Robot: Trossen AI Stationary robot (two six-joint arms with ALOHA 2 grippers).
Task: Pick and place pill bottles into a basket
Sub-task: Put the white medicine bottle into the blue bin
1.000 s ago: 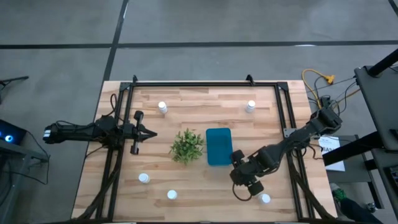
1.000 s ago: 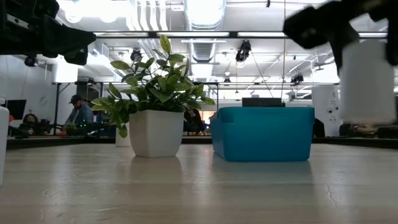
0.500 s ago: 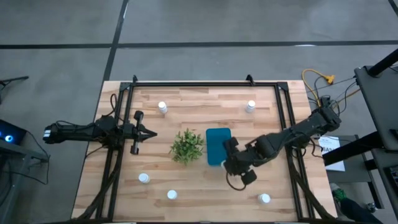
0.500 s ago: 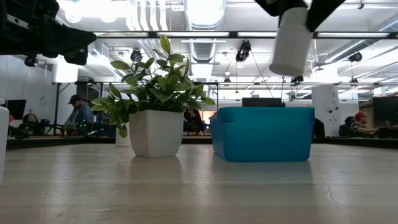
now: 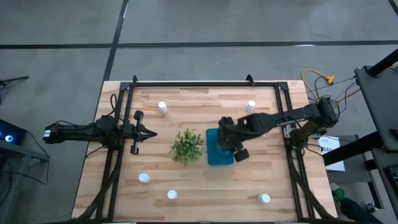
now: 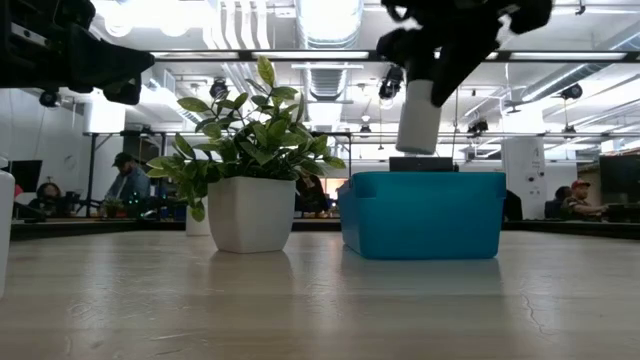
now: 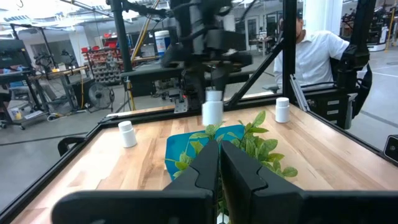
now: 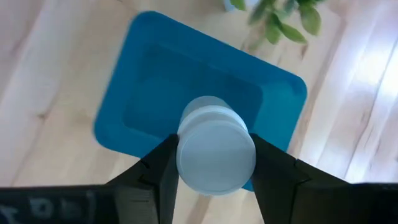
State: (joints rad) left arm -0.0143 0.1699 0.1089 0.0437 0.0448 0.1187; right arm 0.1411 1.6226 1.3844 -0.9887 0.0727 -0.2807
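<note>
High view shows the right gripper (image 5: 227,144), clamped on a pill bottle (image 6: 419,116), has swung from the table's near right corner to hang above the basket (image 5: 218,147), ready for dropping, while the left gripper (image 5: 149,133) waits clenched.

Bright ceiling lights (image 6: 325,15) glare in the low view; the tabletop foreground is blurred.
</note>
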